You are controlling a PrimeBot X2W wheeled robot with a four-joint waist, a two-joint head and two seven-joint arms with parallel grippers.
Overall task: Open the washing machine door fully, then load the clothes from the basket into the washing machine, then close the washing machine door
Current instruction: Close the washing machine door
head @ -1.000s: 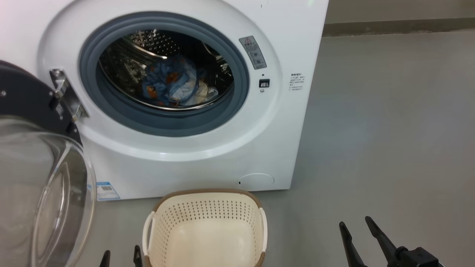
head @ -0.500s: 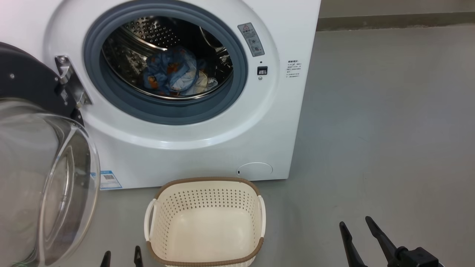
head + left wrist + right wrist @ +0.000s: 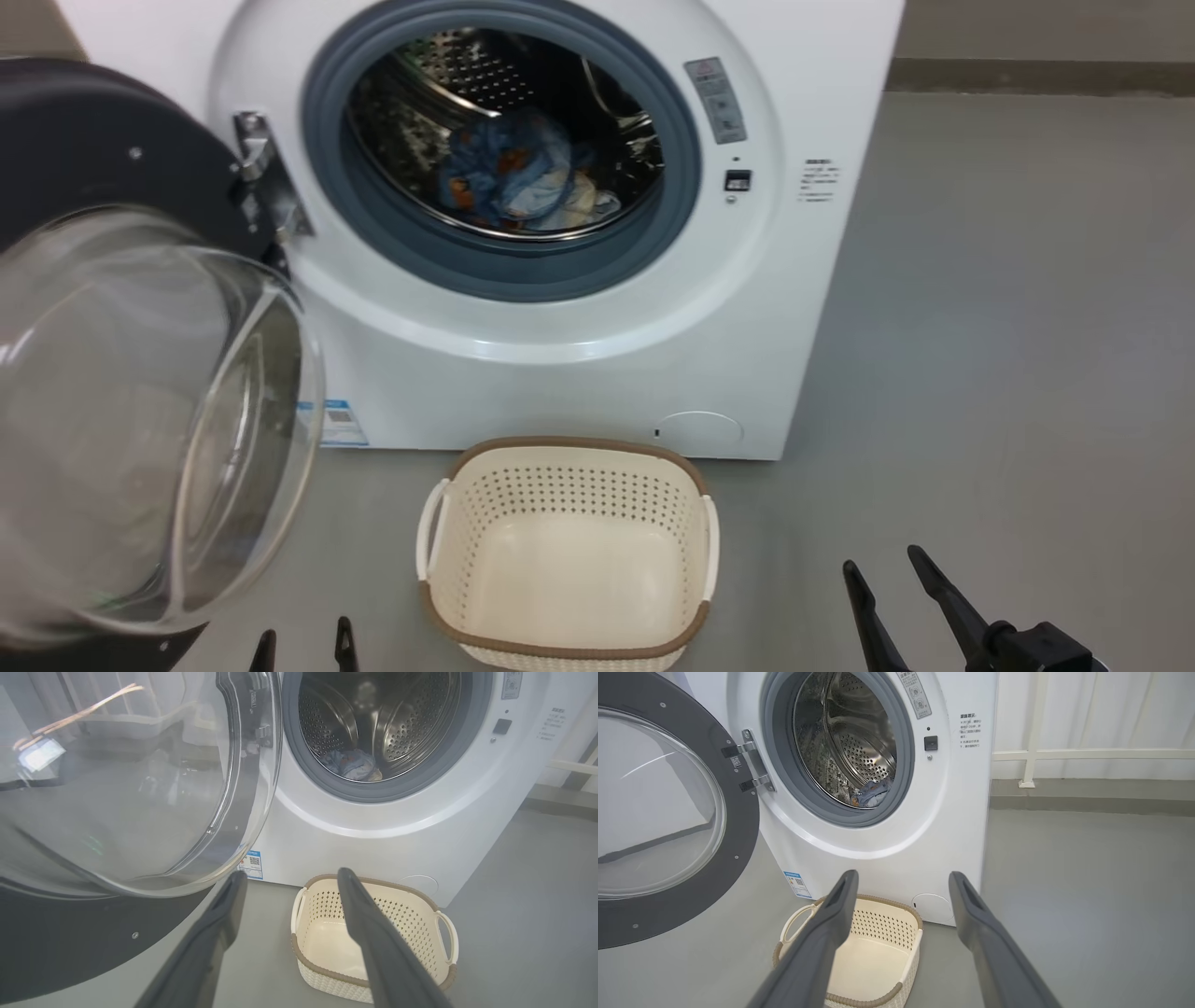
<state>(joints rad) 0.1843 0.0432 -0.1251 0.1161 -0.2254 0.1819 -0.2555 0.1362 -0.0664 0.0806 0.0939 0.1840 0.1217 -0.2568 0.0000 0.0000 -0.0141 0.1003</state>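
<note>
The white washing machine [image 3: 579,373] stands ahead with its round door [image 3: 140,411] swung wide to the left, glass bowl bulging toward me. The light-blue printed clothes [image 3: 518,177] lie inside the steel drum, also seen as clothes [image 3: 352,763] and clothes [image 3: 873,794] in the wrist views. On the floor before the machine sits the cream basket [image 3: 569,644], nothing in it. My left gripper [image 3: 303,639] is open at the bottom edge, left of the basket. My right gripper [image 3: 887,577] is open at the lower right, holding nothing.
Grey floor [image 3: 1008,327] spreads to the right of the machine. A wall base runs along the back, and a white rail [image 3: 1087,755] stands before a pale curtain. The open door [image 3: 117,788] sits close to my left gripper [image 3: 289,879].
The whole head view has shifted, so machine and basket now sit further right in it: the camera moved. Both grippers have moved along with it, still open.
</note>
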